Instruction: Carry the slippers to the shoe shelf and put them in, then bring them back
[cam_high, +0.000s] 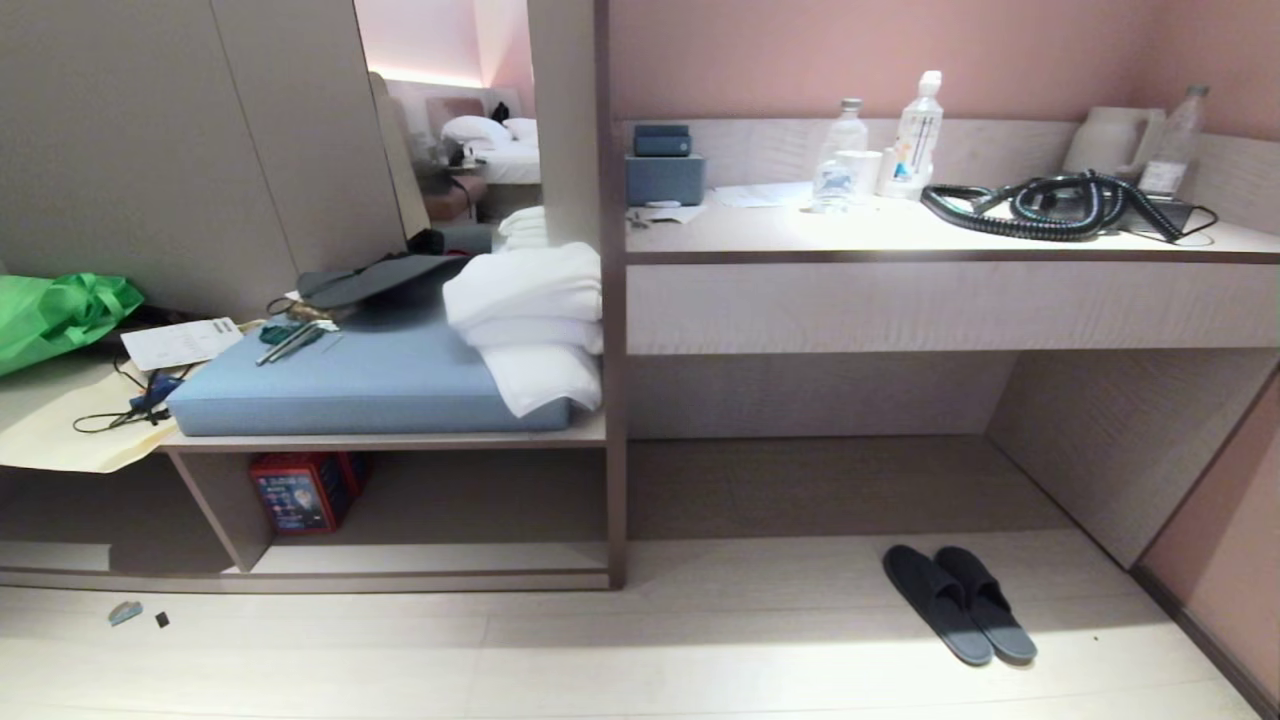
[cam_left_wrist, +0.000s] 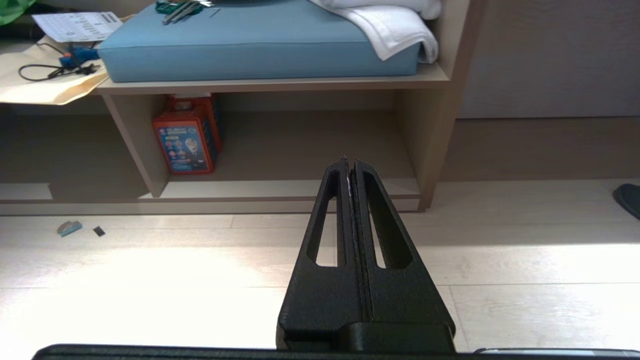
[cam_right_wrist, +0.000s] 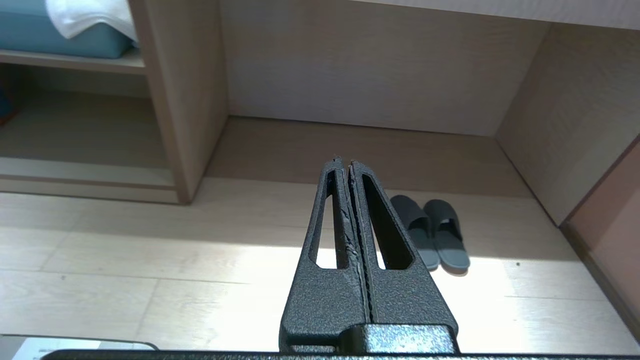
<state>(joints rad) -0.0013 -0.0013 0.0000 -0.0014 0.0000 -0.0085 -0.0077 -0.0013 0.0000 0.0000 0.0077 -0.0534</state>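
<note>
The slippers (cam_high: 958, 603), a dark grey-blue pair, lie side by side on the pale floor under the desk, toes toward the wall. The shoe shelf (cam_high: 430, 558) is the low cubby beneath the cushioned bench, to the left of the slippers. My right gripper (cam_right_wrist: 343, 161) is shut and empty, held above the floor, with the slippers (cam_right_wrist: 432, 232) a little ahead and to one side. My left gripper (cam_left_wrist: 350, 161) is also shut and empty, facing the shoe shelf (cam_left_wrist: 280, 189); one slipper's edge (cam_left_wrist: 630, 197) shows at the frame's border. Neither arm appears in the head view.
A red box (cam_high: 300, 490) stands in the shelf's left end. A blue cushion (cam_high: 370, 385) and white towels (cam_high: 530, 320) lie on the bench. The desk (cam_high: 940, 300) carries bottles and a black hose. Small scraps (cam_high: 125, 612) lie on the floor. A pink wall (cam_high: 1220, 570) closes the right.
</note>
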